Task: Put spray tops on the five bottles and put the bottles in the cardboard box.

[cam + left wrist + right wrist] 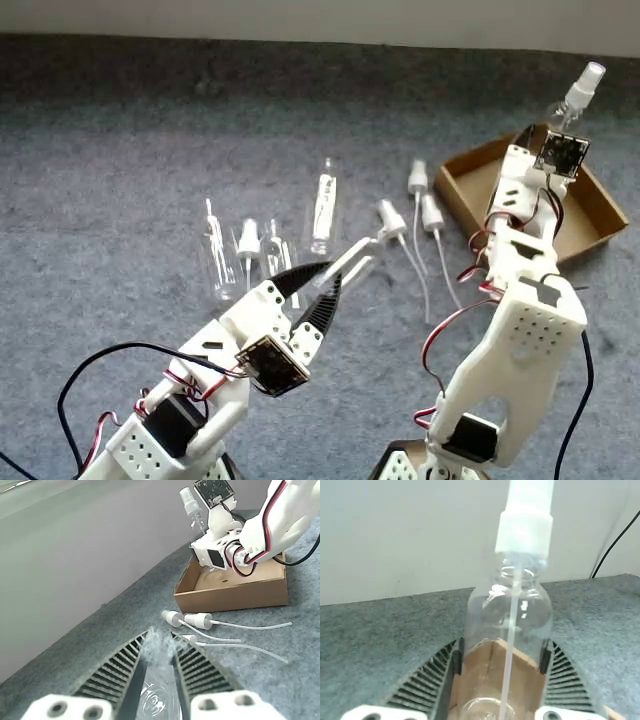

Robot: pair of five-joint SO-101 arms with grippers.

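One bottle in hand, light and slick

We judge these clear bottles to be light, thin-walled and slippery. We therefore take them across the body, below the shoulder, with enough pressure to hold but not to dent. The spray tops carry long thin dip tubes that look easy to bend, so we would take those by the white head.

Our right gripper (502,646) pinches the capped bottle (512,615) by its body, one finger on each side, with the neck pointing away from the wrist. That arm stands stretched up and holds the bottle over the cardboard box (470,185), not yet in it.

Our left gripper (337,274) is held up over the grey carpet (120,180), fingers shut near an uncapped bottle (358,260). Its open neck points towards three loose spray tops (432,212), which lie between it and the box. Other bottles (322,205) lie near.
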